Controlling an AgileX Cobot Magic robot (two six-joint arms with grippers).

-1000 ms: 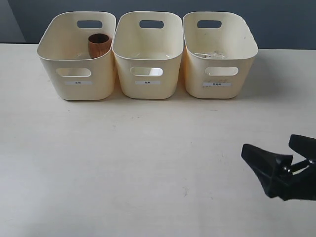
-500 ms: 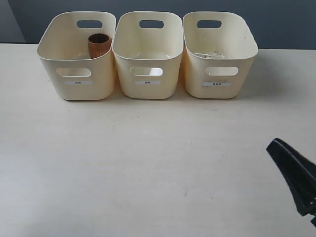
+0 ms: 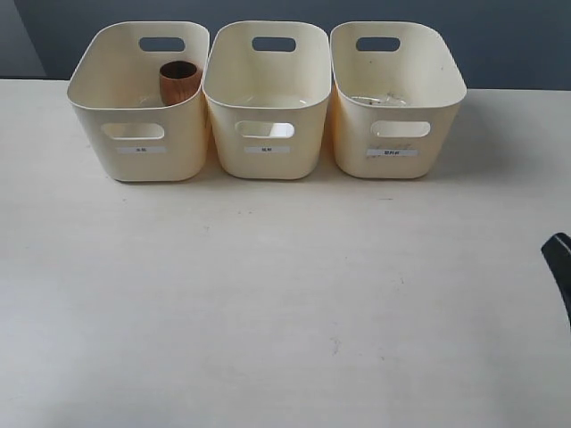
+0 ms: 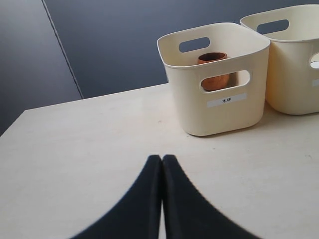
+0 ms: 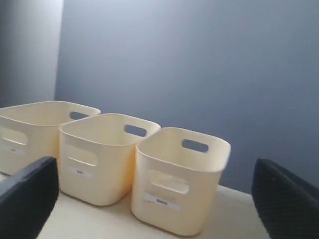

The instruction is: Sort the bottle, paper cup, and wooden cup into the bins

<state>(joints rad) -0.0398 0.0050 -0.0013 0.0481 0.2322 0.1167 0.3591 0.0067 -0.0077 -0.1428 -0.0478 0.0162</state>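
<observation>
We find a pale, off-white table (image 3: 268, 294) with a faint wood-like grain and a few small specks and scuff marks on its bare front area. Behind it stands a dark blue-grey wall (image 3: 500, 36); in the left wrist view a lighter grey panel (image 4: 30, 59) adjoins it along a slanted seam.

Three cream bins stand in a row along the far side of the table, sides touching or nearly so: the left bin (image 3: 98, 125), the middle bin (image 3: 268, 134) and the right bin (image 3: 397, 134). Each carries a small white label on its front below an oval handle cut-out.

The wooden cup (image 3: 179, 81) stands upright inside the left bin, against its right wall. Something clear and glinting lies low in the right bin; we cannot tell what it is. The middle bin looks empty.

The left gripper (image 4: 162, 162) hangs above the bare table with its black fingers pressed together, clenched on nothing. The right gripper (image 5: 149, 199) is released, its fingers wide apart and empty, facing the bins; only a dark tip of it shows at the right edge of the exterior view.
</observation>
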